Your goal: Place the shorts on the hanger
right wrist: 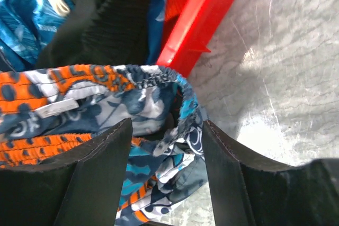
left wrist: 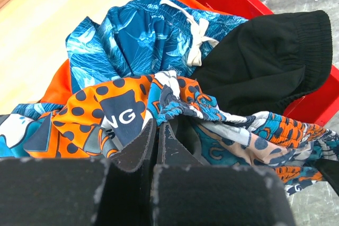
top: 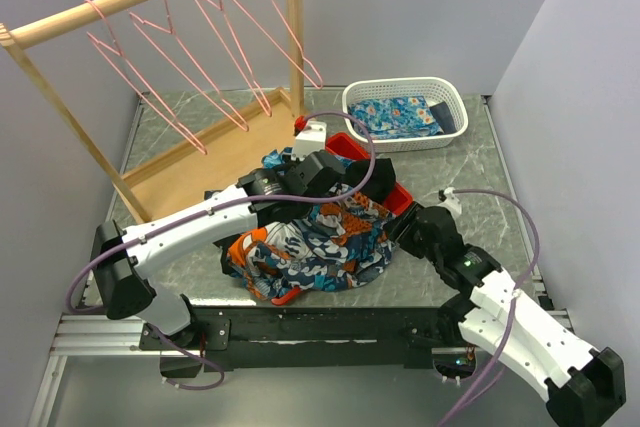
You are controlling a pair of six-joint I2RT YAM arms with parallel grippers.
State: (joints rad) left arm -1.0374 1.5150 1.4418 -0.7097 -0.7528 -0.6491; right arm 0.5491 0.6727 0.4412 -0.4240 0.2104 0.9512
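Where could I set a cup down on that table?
Bare grey marble tabletop lies right of the red plastic bin, between the white lattice basket and the right arm. The wooden rack base under the pink hangers is free. Crowded: the centre, with printed shorts and left arm.

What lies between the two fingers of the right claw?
The gathered elastic waistband of the shorts lies there, inside the open right claw. The right wrist view shows it.

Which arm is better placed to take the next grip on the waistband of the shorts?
The right. The right gripper is open with the waistband of the shorts between its jaws; the left gripper is shut on the shorts.
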